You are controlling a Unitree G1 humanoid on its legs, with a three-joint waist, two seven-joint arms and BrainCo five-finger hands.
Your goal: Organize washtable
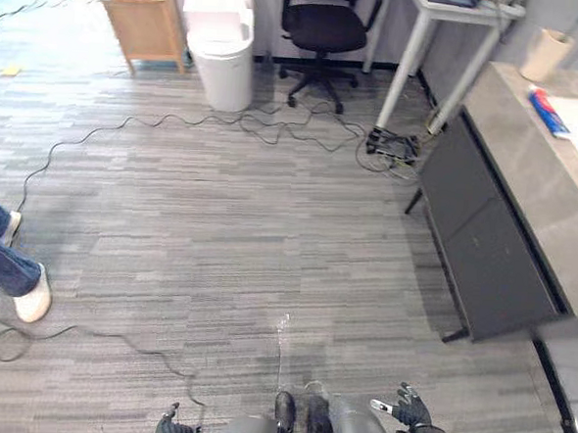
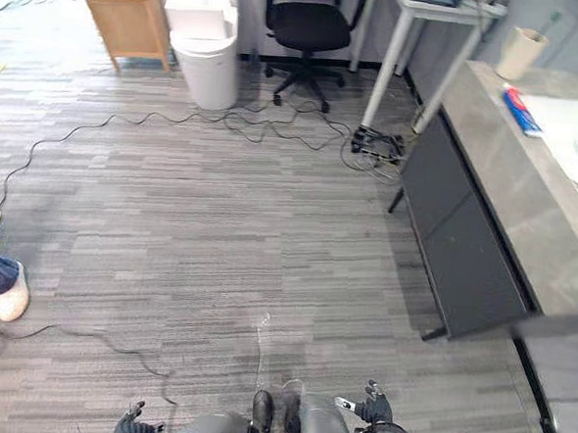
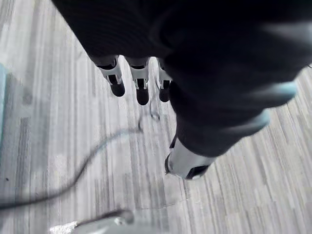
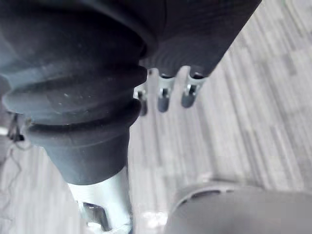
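Washtable (image 1: 541,183) bears a tube (image 1: 548,111); wrist views show left hand (image 3: 204,58), right hand (image 4: 87,73) fingers loosely spread.

Both eye views look steeply down from the head, high above the floor (image 1: 219,242). They share nearly the whole scene: that floor, the office chair (image 1: 322,27) far ahead of the fingers, and the washtable surface (image 1: 552,174) well off to the right hand (image 1: 412,410) side. Each wrist view looks along its own hand from very close. The left hand (image 3: 140,84) view faces past its fingers to the floor beyond them, and the right wrist view does likewise.
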